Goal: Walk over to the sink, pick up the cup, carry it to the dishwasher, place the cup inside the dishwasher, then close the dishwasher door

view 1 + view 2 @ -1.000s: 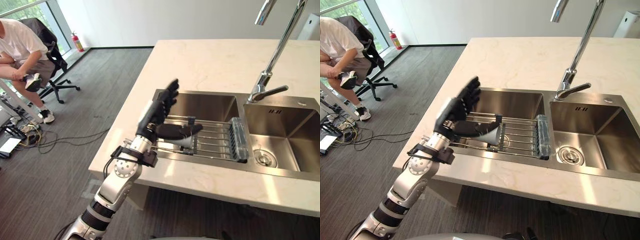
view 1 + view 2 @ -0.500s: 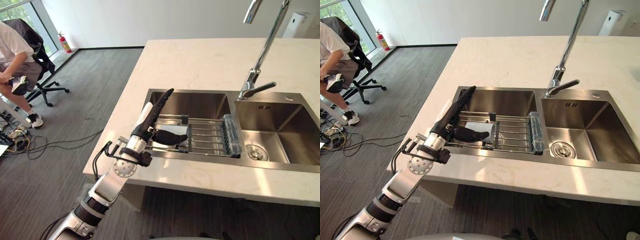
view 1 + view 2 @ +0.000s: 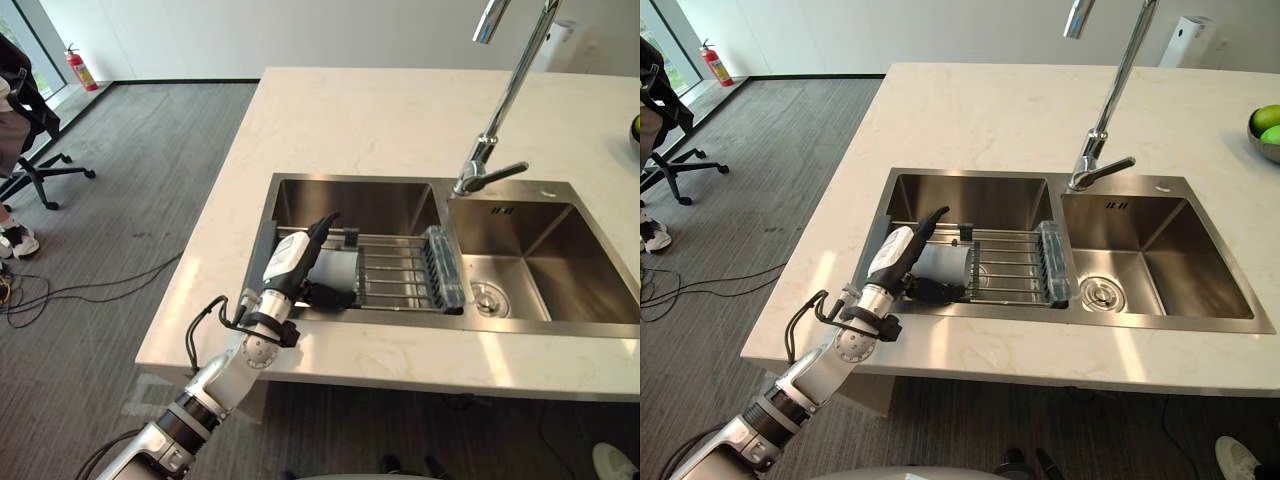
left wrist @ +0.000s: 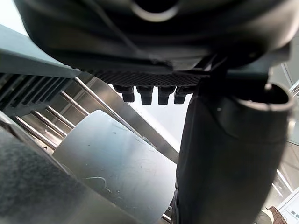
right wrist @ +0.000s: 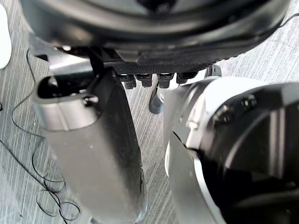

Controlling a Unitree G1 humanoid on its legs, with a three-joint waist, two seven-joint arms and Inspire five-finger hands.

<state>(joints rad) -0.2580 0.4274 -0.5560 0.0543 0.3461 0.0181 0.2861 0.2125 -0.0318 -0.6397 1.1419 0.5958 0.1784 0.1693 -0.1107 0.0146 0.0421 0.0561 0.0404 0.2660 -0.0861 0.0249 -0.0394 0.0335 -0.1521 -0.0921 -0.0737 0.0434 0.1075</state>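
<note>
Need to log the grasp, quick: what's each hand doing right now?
Left hand: open, fingers straight, at the cup but not gripping it.
Right hand: open, holding nothing.

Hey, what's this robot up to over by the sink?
The robot is reaching into the left basin of the sink with its left hand. A pale cup lies on its side on the wire rack set across that basin. The hand is open, fingers straight above the cup and thumb stuck out beside it, so the cup is not yet gripped. The right hand hangs idle and open over the floor.
</note>
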